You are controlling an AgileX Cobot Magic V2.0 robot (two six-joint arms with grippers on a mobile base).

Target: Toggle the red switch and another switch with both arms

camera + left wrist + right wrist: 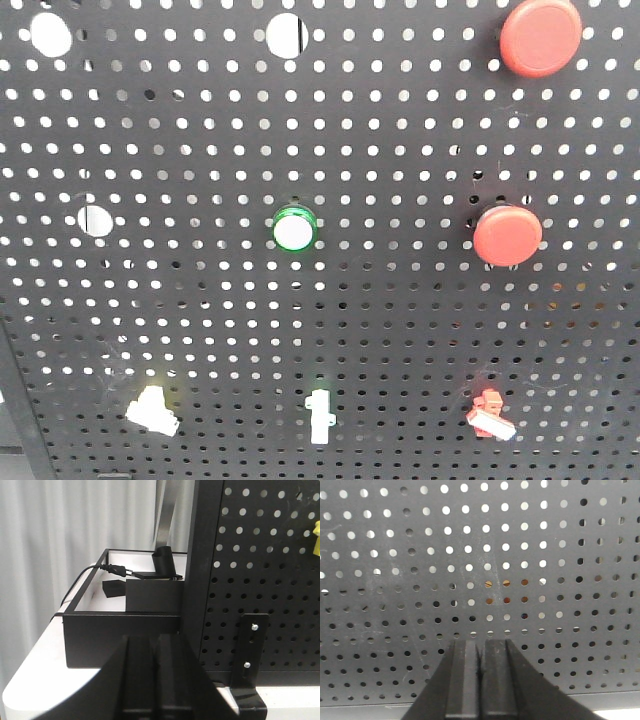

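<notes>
red switch point(490, 415) sits low on the right of the black pegboard point(400, 300) in the front view, its white lever tip slanting down to the right, and no gripper shows there. the left gripper point(156, 680) has its two black fingers pressed together with nothing between them; it hangs off the board's left edge, above the rounded corner of the white table point(35, 675), facing a black open-topped tray point(120, 632) and a screwed black bracket point(252, 650) at the board's foot. the right gripper point(481, 680) is likewise clamped on nothing, pointing at a bare stretch of perforated board just above its bottom edge, with open panel on both sides. the pale yellow-white switch point(152, 410) is at the lower left of the board, lever slanted, well apart from the red one. between them stands an upright white toggle point(320, 417). higher up are a green-ringed white button point(295, 230) and two round red push buttons point(507, 235) point(540, 37), leaving free board around each small switch.
</notes>
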